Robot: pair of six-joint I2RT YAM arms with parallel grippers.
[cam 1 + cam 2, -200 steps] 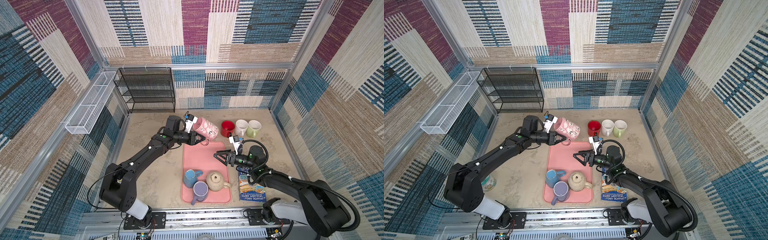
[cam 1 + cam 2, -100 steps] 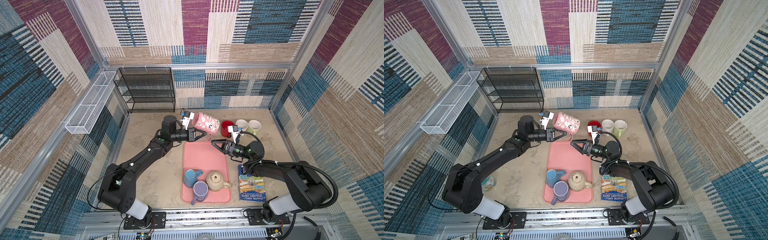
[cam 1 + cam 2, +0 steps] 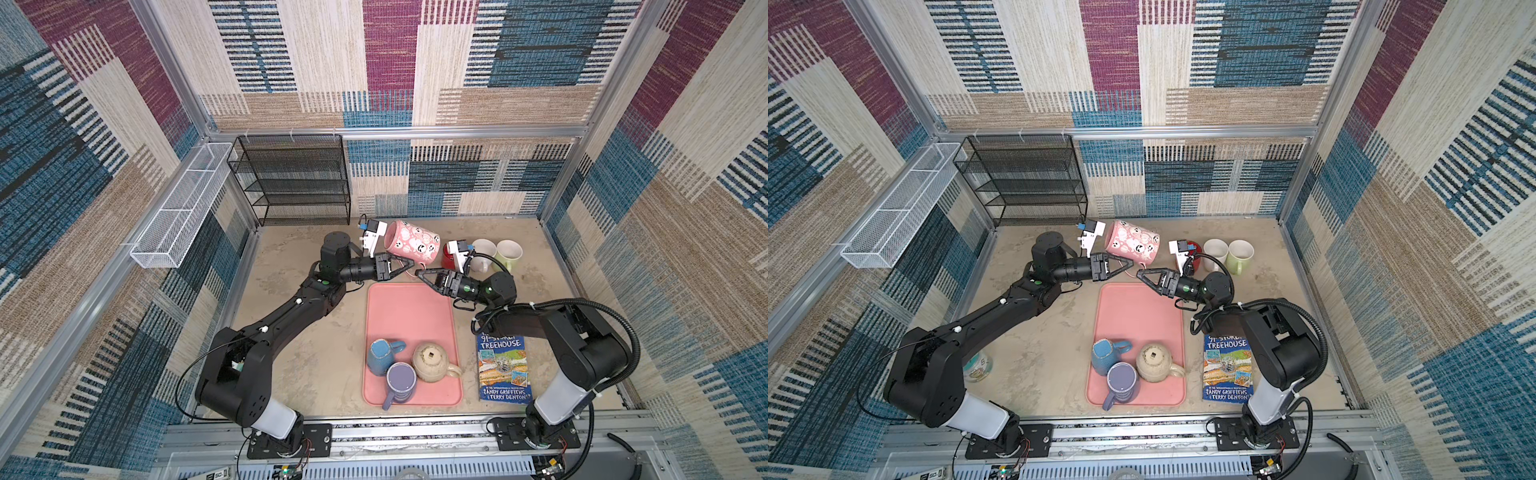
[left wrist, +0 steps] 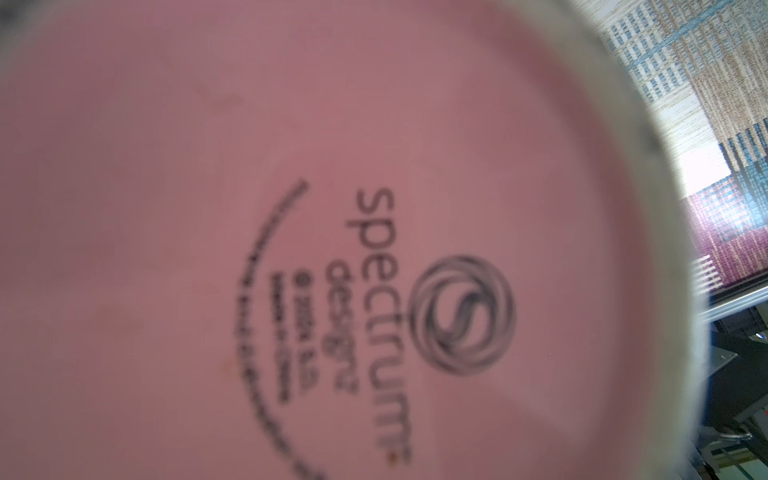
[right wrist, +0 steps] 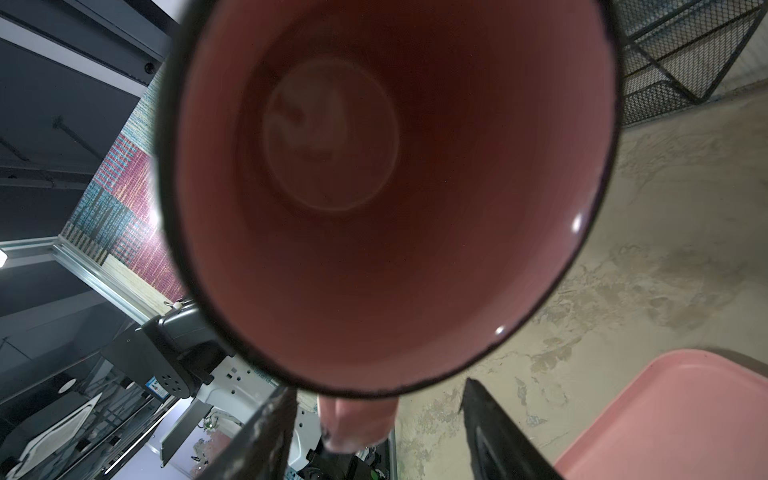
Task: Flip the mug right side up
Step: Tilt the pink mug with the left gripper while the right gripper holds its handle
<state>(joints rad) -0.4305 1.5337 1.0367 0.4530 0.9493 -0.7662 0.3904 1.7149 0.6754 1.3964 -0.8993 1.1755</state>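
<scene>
On the pink base of the mug (image 4: 291, 166) you can read "spectrum designz" in black beside a swirl logo. The smaller lines and the curved print next to it are too blurred to make out. On the book (image 3: 503, 368) you get "TREEHOUSE" and, at the foot, "ANDY GRIFFITHS & TERRY DENTON". The line above the title is half covered.

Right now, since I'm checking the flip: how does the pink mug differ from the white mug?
The pink mug is patterned; the white mug is plain. The pink mug hangs in the air on its side; the white mug stands upright on the table. The left gripper pinches the pink mug's handle; nothing holds the white mug. Both look empty.
</scene>
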